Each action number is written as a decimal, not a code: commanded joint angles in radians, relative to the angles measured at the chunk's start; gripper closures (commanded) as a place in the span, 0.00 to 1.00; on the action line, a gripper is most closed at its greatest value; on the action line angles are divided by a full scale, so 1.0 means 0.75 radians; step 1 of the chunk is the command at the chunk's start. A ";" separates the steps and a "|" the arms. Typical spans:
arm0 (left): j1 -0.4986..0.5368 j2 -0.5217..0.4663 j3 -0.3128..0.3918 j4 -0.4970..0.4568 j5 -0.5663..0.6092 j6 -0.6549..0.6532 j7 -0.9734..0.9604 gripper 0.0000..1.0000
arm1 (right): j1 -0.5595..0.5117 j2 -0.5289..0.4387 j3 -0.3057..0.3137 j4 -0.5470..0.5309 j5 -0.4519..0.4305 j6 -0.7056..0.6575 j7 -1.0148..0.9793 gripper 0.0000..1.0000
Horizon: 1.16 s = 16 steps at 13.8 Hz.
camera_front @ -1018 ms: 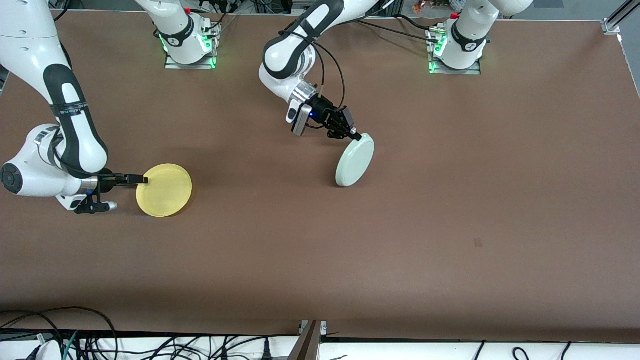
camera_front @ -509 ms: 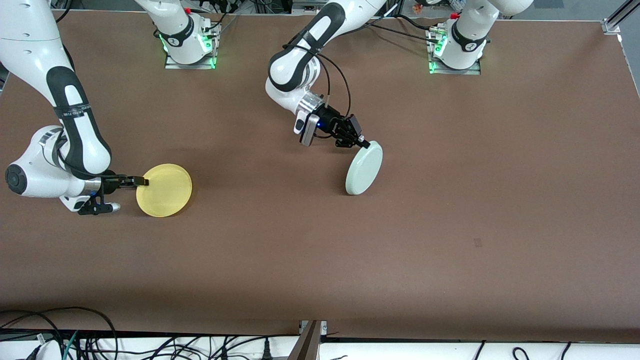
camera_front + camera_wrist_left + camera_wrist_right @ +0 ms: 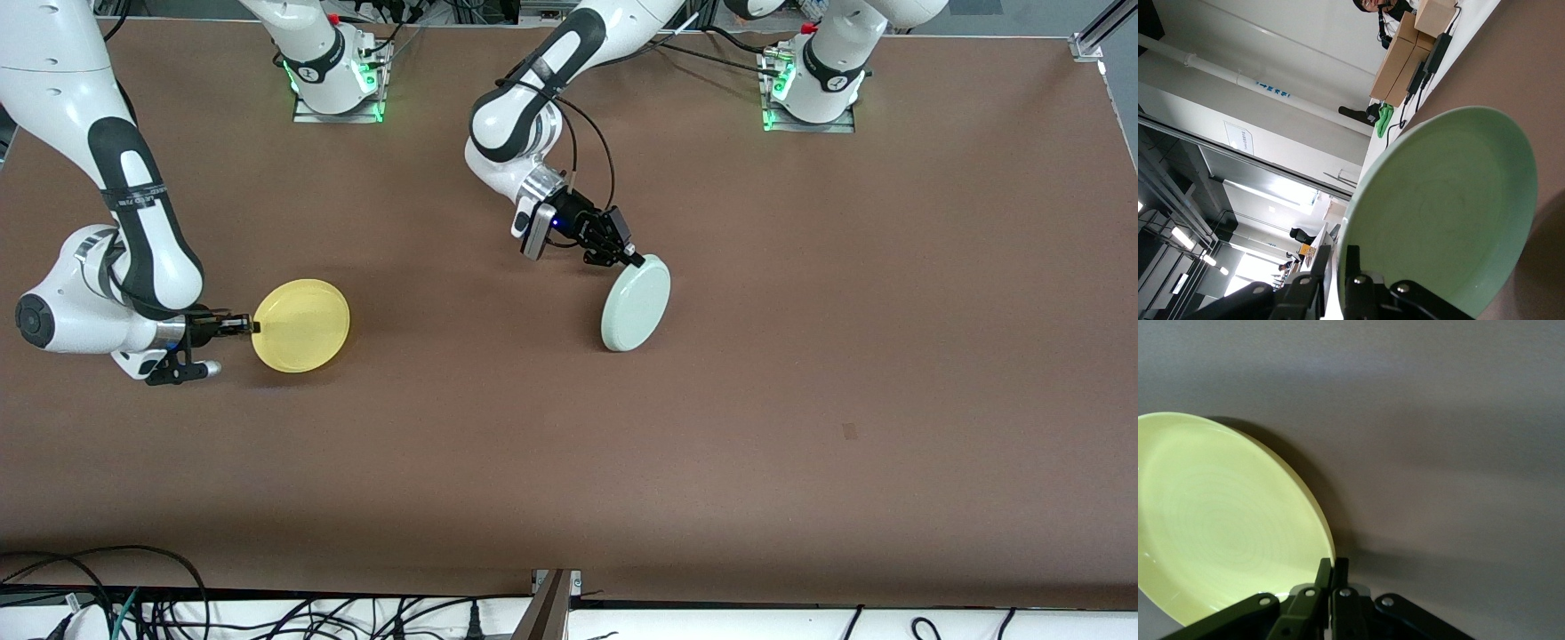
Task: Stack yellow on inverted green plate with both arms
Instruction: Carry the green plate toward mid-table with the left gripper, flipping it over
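Brown table (image 3: pixel 800 400): right end effector (image 3: pixel 252 325) clamping yellow (image 3: pixel 300 337), left end effector (image 3: pixel 633 260) pinching tilted green plate (image 3: pixel 635 303).

- In the front view we find the yellow plate (image 3: pixel 301 324) at mid-left of the frame, toward the right arm's end of the table (image 3: pixel 800 400).
- The right gripper (image 3: pixel 249 325) meets its rim.
- The green plate (image 3: pixel 636 303) sits near frame centre, tilted, well apart.
- The left gripper (image 3: pixel 633 259) meets its upper rim.
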 commanded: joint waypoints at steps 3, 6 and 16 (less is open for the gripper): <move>0.002 0.031 -0.038 0.053 0.008 0.086 0.006 0.00 | 0.023 -0.015 0.005 0.042 0.026 -0.002 -0.013 1.00; 0.008 0.023 -0.042 0.133 -0.173 0.155 -0.004 0.00 | 0.025 -0.017 0.005 0.134 0.016 -0.067 -0.054 1.00; 0.133 -0.010 -0.036 0.354 -0.713 0.382 -0.111 0.00 | 0.029 -0.015 0.062 0.482 0.028 -0.377 -0.062 1.00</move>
